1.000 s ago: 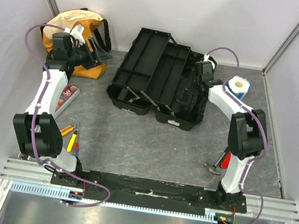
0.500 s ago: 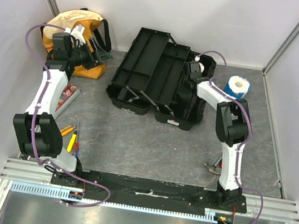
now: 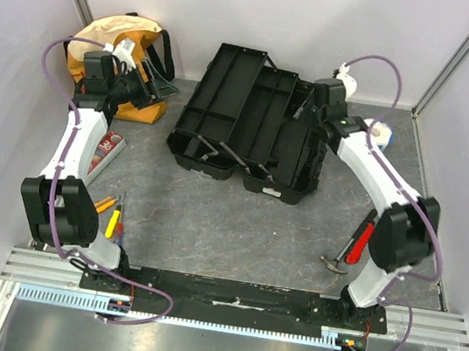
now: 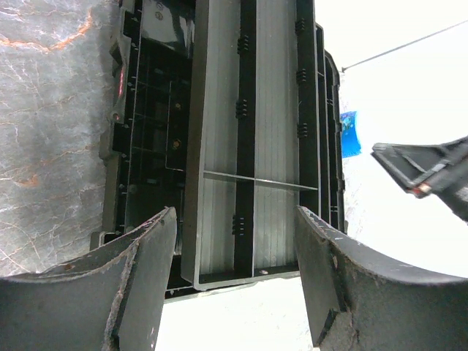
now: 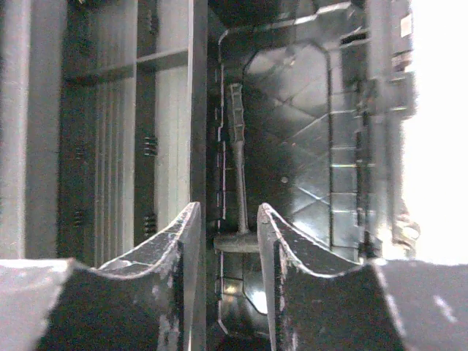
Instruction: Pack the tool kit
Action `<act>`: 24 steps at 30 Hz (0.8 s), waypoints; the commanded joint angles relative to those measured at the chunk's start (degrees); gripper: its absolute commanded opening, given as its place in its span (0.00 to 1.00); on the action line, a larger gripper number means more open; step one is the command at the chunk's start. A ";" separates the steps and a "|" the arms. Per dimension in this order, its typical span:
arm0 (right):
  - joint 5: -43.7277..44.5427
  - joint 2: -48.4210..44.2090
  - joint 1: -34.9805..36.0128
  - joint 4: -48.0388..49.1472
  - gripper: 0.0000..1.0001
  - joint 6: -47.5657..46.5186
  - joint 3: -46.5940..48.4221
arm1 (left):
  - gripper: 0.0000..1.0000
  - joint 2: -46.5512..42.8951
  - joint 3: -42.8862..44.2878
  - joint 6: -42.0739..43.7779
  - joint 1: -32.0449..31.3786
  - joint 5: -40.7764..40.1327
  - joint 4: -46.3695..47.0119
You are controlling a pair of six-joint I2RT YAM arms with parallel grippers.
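Note:
The tool kit (image 3: 251, 125) is a black box standing open at the back centre, its trays folded out to the left. My right gripper (image 3: 304, 111) hangs over its right half. In the right wrist view the right gripper (image 5: 227, 208) is partly open and holds nothing. A grey T-shaped tool (image 5: 238, 153) lies below it on the box floor (image 5: 307, 146). My left gripper (image 3: 151, 82) hovers at the back left by the yellow bag. It is open and empty (image 4: 234, 216), facing the trays (image 4: 248, 131) from a distance.
A yellow fabric bag (image 3: 118, 39) sits in the back left corner, a red-white package (image 3: 108, 149) under the left arm. Screwdrivers and pliers (image 3: 114, 215) lie at the front left. A black-handled hammer (image 3: 352, 246) lies by the right base, a blue-white roll (image 3: 381, 131) behind the right arm.
My right gripper went from shut to partly open over the box, and the grey tool now lies free on its floor. The right arm's elbow swung out to the right. The left arm stayed still.

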 commanded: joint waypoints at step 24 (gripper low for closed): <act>-9.11 -29.47 -21.58 -21.22 0.34 0.98 -46.04 | 0.70 2.16 0.16 0.45 -0.91 1.33 1.19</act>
